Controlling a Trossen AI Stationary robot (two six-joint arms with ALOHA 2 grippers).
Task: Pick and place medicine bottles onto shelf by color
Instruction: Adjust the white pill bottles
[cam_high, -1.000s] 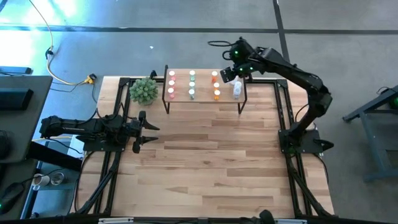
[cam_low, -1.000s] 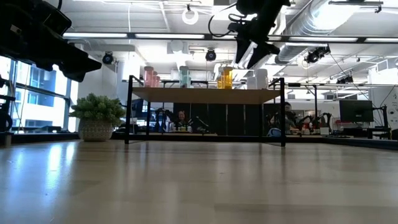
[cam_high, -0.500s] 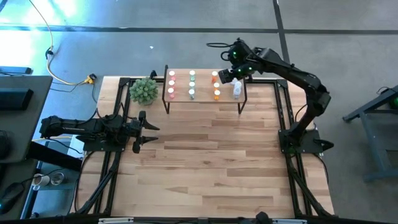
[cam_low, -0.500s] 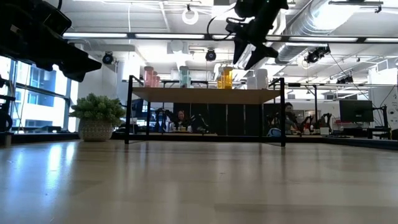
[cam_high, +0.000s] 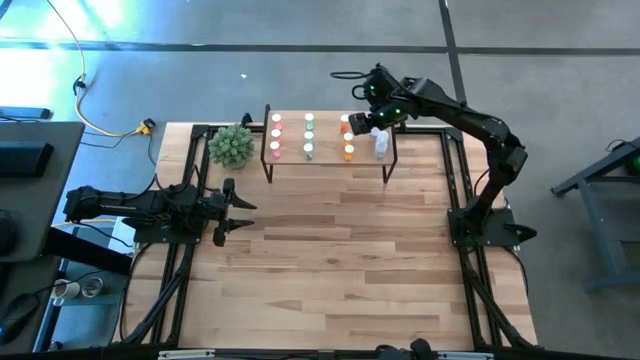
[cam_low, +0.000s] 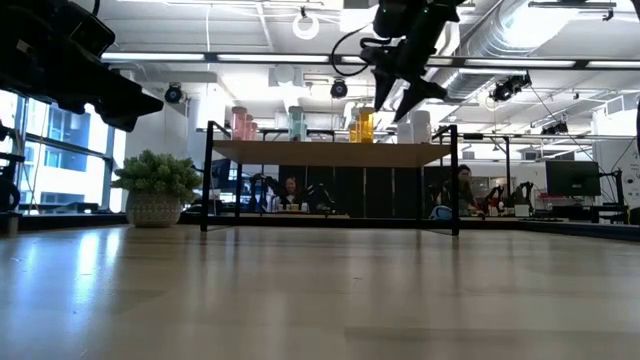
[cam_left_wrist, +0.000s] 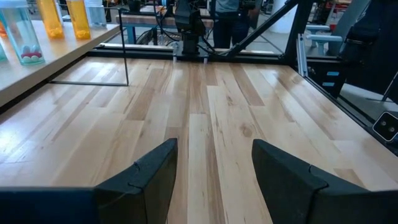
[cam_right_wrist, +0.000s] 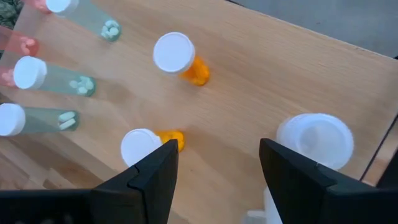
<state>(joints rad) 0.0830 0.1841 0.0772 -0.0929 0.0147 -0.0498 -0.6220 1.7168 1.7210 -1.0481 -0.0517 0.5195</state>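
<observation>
Hovering right end effector (cam_right_wrist: 214, 165) reveals pills (cam_right_wrist: 81, 83).

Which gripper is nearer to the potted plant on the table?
The left gripper: it waits open over the table's left edge, just in front of the potted plant. The right gripper hovers open above the shelf, beyond the plant.

Two dark, near-black jointed arms, right arm (cam_high: 470, 118) with small green lights near its wrist and a thin black cable loop, left arm (cam_high: 150, 208) blocky, matte fingers (cam_left_wrist: 152, 180) (possibly ridged inside)
</observation>
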